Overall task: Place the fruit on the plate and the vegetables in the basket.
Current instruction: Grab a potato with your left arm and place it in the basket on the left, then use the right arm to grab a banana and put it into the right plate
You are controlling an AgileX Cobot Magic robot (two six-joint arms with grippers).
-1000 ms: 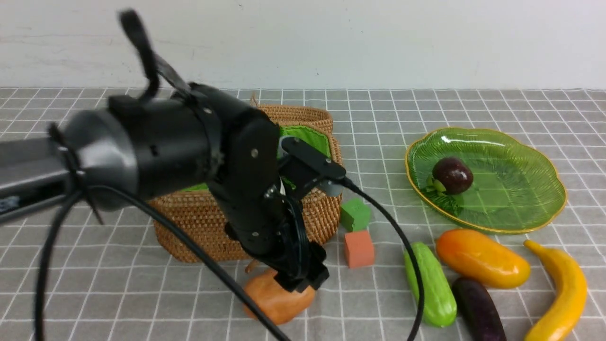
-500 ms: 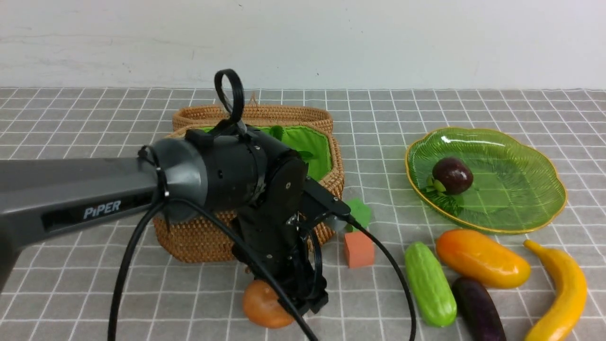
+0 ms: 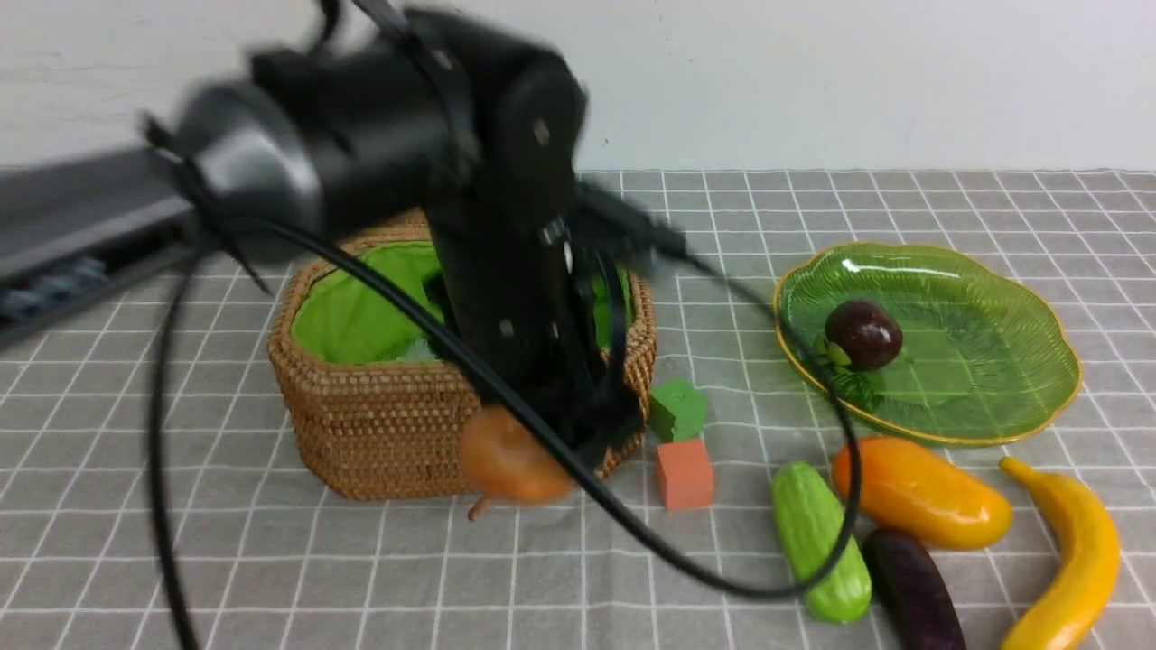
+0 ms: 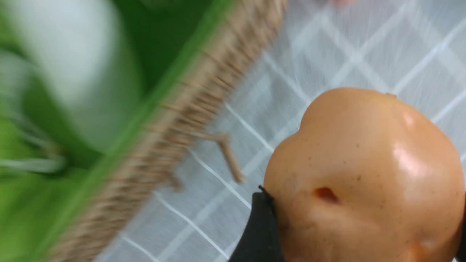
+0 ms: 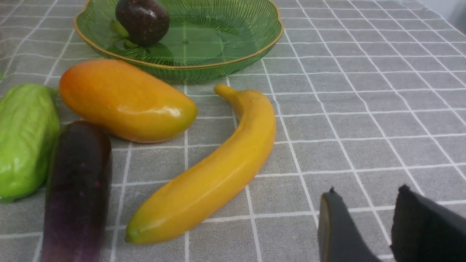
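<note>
My left gripper (image 3: pixel 564 444) is wide open around the lumpy orange-brown potato (image 3: pixel 508 460), which hangs off the table just in front of the wicker basket (image 3: pixel 361 433). In the left wrist view the potato (image 4: pixel 364 171) fills the space between the black fingers (image 4: pixel 260 229), beside the basket's rim (image 4: pixel 189 120). A blurred white radish (image 4: pixel 72 72) lies inside. The green plate (image 3: pixel 993 379) holds the mangosteen (image 3: pixel 862 334). Mango (image 3: pixel 917 492), banana (image 3: pixel 1070 560), cucumber (image 3: pixel 817 537) and eggplant (image 3: pixel 912 591) lie in front of the plate. My right gripper (image 5: pixel 366 189) is open and empty, low over the cloth beside the banana (image 5: pixel 218 171).
A green cube (image 3: pixel 677 408) and an orange cube (image 3: pixel 685 473) sit between the basket and the cucumber. The left arm's black cable (image 3: pixel 722 578) loops down over the cloth near the cucumber. A string tie (image 4: pixel 229 156) hangs from the basket's front.
The left arm has risen and lifted the potato off the table, up in front of the basket's front wall. The fruit and vegetables on the right have not moved.
</note>
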